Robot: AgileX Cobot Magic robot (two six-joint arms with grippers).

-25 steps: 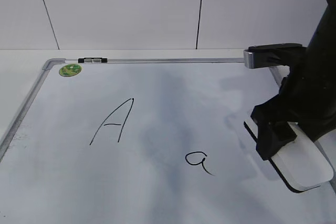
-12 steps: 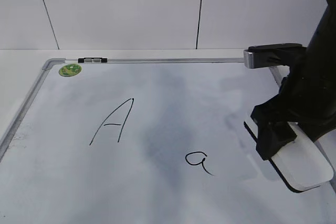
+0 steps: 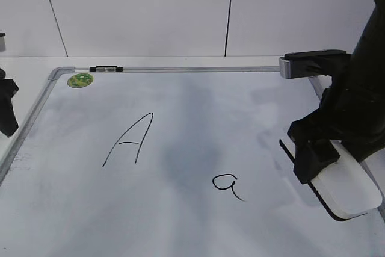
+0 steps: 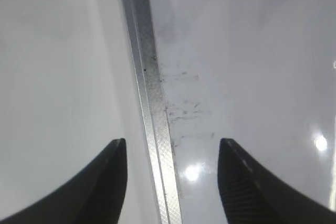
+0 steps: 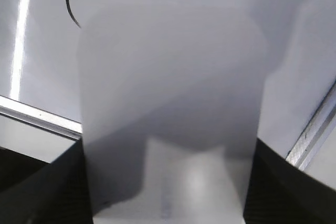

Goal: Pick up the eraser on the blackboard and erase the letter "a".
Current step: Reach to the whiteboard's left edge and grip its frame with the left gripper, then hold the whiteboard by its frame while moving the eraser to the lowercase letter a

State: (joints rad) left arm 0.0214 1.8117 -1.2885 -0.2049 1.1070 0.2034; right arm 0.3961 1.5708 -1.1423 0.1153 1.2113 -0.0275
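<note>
L pincer just entered far left of frame, open & empty over the blackboard frame; R pincer unmoved, clamped on the eraser, letter "a" not yet wiped.

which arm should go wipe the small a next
Right. The right tool straddles the eraser, which lies on the blackboard just right of the letter "a". The left tool hangs open and empty over the board's left frame, farther away, beyond the capital A.
</note>
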